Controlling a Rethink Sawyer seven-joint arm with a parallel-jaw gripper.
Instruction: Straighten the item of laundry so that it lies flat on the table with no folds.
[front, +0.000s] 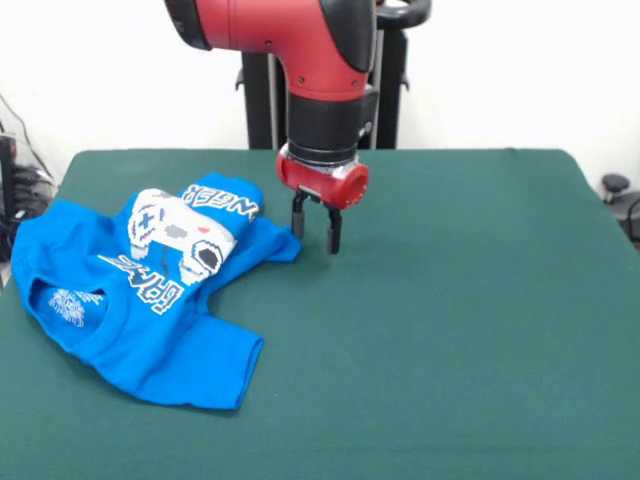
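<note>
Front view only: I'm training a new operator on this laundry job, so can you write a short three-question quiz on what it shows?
1. True or false: the blue T-shirt lies flat on the green table with no folds.
2. Where is the tool relative to the shirt? A) clamped on a sleeve B) beside the shirt's edge nearest it, fingers apart, holding nothing C) over the collar
3. Fill in: the print shows a white game ____.

Key
1. False: its far part is folded over, so the lettering runs bent.
2. B
3. controller
</note>
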